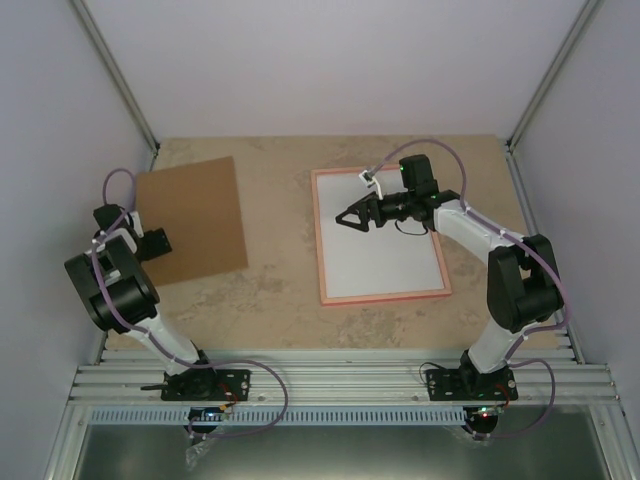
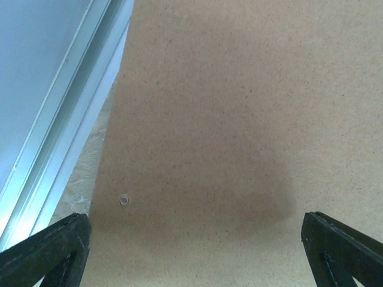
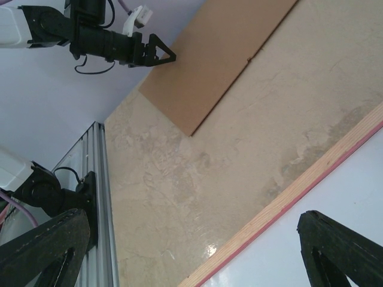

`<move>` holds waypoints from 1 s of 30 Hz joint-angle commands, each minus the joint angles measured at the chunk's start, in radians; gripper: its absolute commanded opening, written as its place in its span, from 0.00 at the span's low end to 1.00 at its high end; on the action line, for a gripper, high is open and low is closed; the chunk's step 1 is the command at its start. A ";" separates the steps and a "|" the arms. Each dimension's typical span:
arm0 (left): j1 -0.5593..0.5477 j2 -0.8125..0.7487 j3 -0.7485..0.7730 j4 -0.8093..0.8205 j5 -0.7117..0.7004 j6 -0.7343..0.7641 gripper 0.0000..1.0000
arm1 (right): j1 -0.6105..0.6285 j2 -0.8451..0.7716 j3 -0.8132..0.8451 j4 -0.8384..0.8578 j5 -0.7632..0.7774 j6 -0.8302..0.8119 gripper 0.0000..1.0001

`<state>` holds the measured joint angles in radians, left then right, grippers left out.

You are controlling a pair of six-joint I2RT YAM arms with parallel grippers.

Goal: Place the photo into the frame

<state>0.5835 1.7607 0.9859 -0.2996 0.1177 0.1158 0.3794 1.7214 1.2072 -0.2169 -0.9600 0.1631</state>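
Note:
The pink frame (image 1: 385, 297) lies flat on the table right of centre. A plain white sheet (image 1: 385, 250) fills its inside; it looks like the photo with its white back up, and no picture shows. My right gripper (image 1: 345, 217) hovers open and empty over the frame's upper left part. In the right wrist view its fingers (image 3: 335, 248) stand wide apart over the frame's edge (image 3: 311, 185) and the white sheet (image 3: 353, 197). My left gripper (image 1: 158, 243) is open and empty over the brown backing board (image 1: 195, 220).
In the left wrist view the backing board (image 2: 227, 119) fills the picture, with a small eyelet (image 2: 124, 200) and the left wall rail (image 2: 54, 149) beside it. The board also shows in the right wrist view (image 3: 221, 54). The aluminium rail (image 1: 340, 380) runs along the near edge.

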 commanded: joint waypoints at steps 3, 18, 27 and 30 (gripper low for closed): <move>0.006 0.027 0.011 0.004 0.008 -0.014 0.99 | 0.000 -0.014 -0.017 0.003 -0.005 0.000 0.96; 0.007 0.039 0.012 0.008 -0.025 0.017 0.99 | 0.000 -0.009 -0.024 0.010 -0.014 0.004 0.97; -0.015 0.138 0.079 -0.068 0.130 0.122 0.88 | -0.001 -0.002 -0.024 0.011 -0.018 0.001 0.96; -0.050 0.165 0.097 -0.079 0.101 0.188 0.82 | 0.000 0.008 -0.025 0.020 -0.022 0.002 0.95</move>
<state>0.5789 1.8568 1.0763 -0.3073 0.1638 0.2115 0.3794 1.7214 1.1938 -0.2169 -0.9611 0.1658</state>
